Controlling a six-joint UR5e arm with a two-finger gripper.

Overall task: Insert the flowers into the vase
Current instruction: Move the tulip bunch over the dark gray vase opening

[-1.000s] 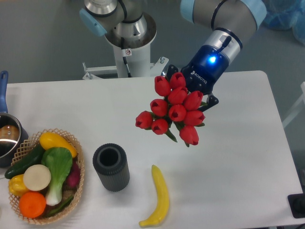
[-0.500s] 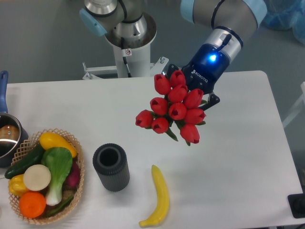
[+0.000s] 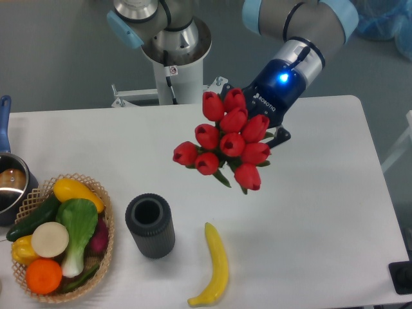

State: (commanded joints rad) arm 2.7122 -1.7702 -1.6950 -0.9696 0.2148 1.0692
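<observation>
The flowers (image 3: 225,138), a tight bunch of red tulip buds with green leaves, hang in the air above the middle of the white table. My gripper (image 3: 257,125) sits right behind the bunch, shut on its stems; the buds hide the fingers. The vase (image 3: 150,226), a short dark grey ribbed cylinder with an open round mouth, stands upright on the table, below and left of the bunch and well apart from it.
A yellow banana (image 3: 215,266) lies just right of the vase. A wicker basket (image 3: 106,244) of vegetables stands at the left front. A pot (image 3: 9,187) with a blue handle sits at the left edge. The robot base (image 3: 175,51) is behind the table.
The gripper has carried the flowers a little to the left, toward the vase side. Nothing else has moved.
</observation>
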